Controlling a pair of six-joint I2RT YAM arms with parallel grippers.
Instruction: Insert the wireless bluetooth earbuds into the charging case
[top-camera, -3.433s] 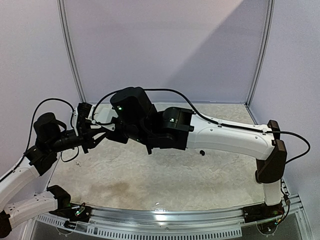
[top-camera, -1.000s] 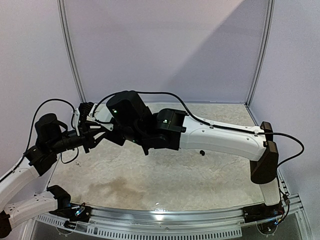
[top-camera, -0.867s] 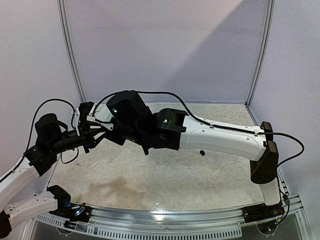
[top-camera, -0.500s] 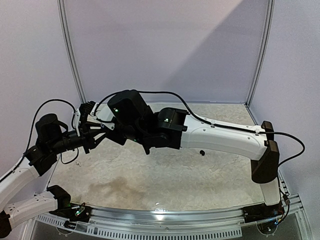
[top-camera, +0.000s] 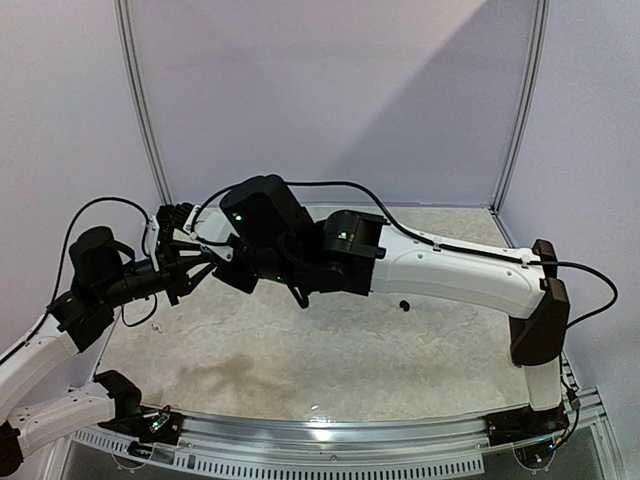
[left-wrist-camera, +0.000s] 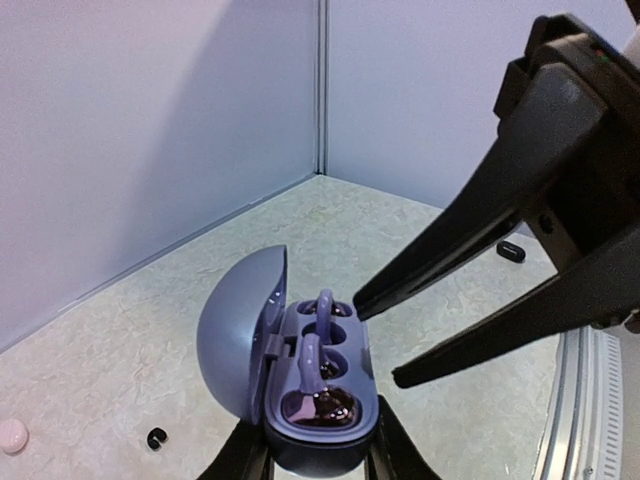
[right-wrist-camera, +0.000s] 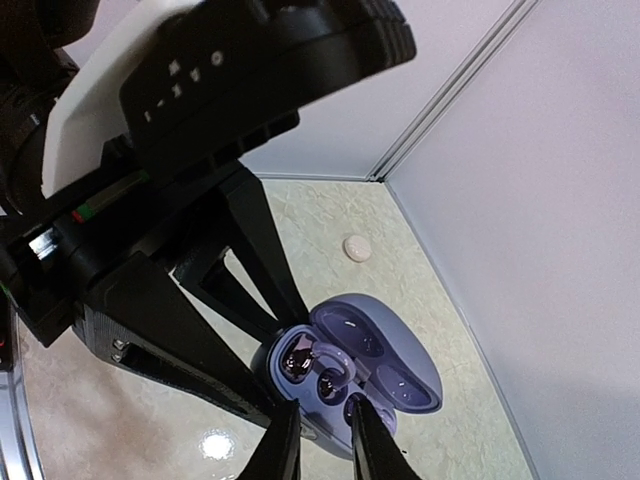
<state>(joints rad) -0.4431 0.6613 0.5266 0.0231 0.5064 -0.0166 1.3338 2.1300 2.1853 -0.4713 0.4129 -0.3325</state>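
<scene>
left tool (left-wrist-camera: 315, 458): you are pinching the open case (left-wrist-camera: 300, 425) by its base | right tool (left-wrist-camera: 380, 342): you are holding it spread and empty, tips hovering just over the case | earbuds (left-wrist-camera: 312, 362): both are sitting in the case's wells

Your charging case (left-wrist-camera: 235, 340) is lavender, gripped at its base by the left tool (left-wrist-camera: 315, 455), with its domed lid swung open sideways. Two lavender hooked earbuds (left-wrist-camera: 310, 362) sit in its wells. A black bud (left-wrist-camera: 510, 250) and a pale round disc lie on the bench (left-wrist-camera: 130, 330), well apart from it.
</scene>
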